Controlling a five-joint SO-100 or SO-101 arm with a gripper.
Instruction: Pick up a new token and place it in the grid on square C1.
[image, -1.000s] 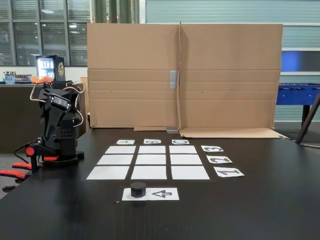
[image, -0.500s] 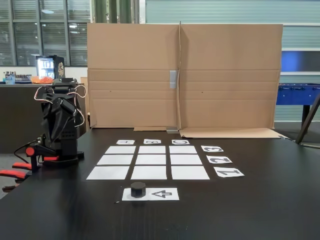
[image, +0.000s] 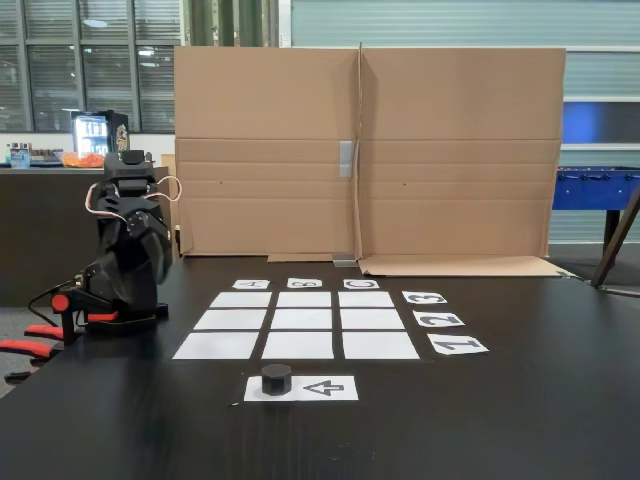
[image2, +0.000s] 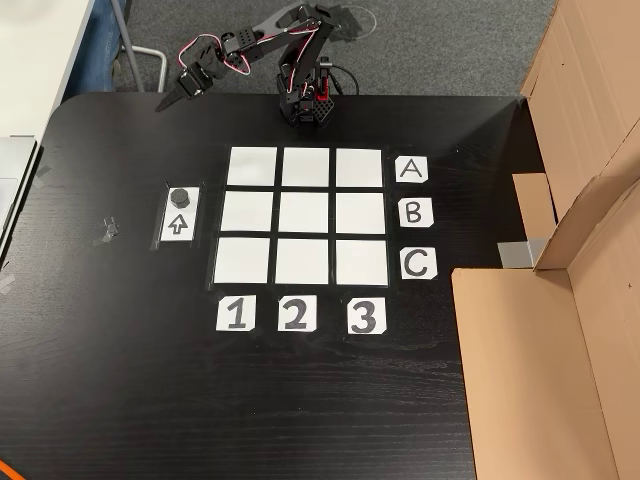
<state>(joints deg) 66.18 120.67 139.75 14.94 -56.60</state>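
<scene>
Token: a small black hexagonal puck (image2: 180, 196) sits upright on the end of the arrow sheet (image2: 179, 215), just beyond the arrow's tip; in the fixed view it (image: 276, 379) rests on that sheet's left end.
Arrow sheet: a white slip printed with an arrow, lying just outside the grid on the side of the column marked 1, apart from the nine rectangles.
Grid: nine bare white rectangles (image2: 306, 213) in three rows of three, with labels A, B, C along one edge and 1, 2, 3 along another.
Square C1: the corner rectangle (image2: 241, 260) matching C and 1, well apart from the token.
Gripper: it (image2: 172, 96) hangs off the table's far edge in the other view, pointing away from the arm's base, near no object; whether the fingers are parted cannot be told.
Arm: black, its base (image2: 305, 104) clamped at the table edge beside row A.
Backdrop: a cardboard screen (image: 365, 150) stands behind the grid.
</scene>
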